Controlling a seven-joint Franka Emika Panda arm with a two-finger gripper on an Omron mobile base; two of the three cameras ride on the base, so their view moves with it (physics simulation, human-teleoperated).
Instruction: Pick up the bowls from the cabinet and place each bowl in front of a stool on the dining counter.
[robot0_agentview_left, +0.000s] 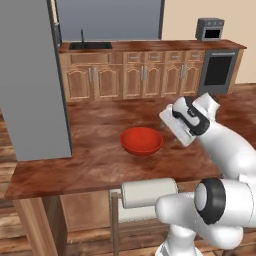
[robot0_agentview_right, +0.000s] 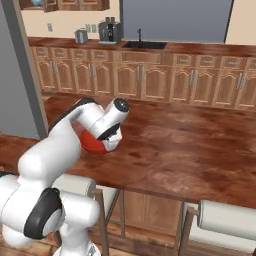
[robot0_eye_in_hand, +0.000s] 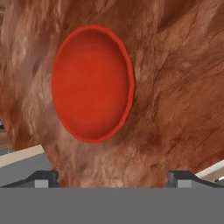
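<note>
Hand view, glossy red bowl (robot0_eye_in_hand: 92, 83) (shallow, empty), upright on dining counter (robot0_eye_in_hand: 175, 87)

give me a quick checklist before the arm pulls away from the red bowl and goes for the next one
1. Red bowl sits upright on the dining counter: ok.
2. Bowl is in front of a stool, just behind that stool's padded top in the left base view: ok.
3. Gripper open, its fingertips wide apart with nothing between them in the hand view: ok.
4. Gripper clear of the bowl, which lies ahead of the tips and untouched: ok.
5. Bowl well back from the counter's near edge: ok.
6. Second bowl's whereabouts and the path to it: cannot tell.
</note>
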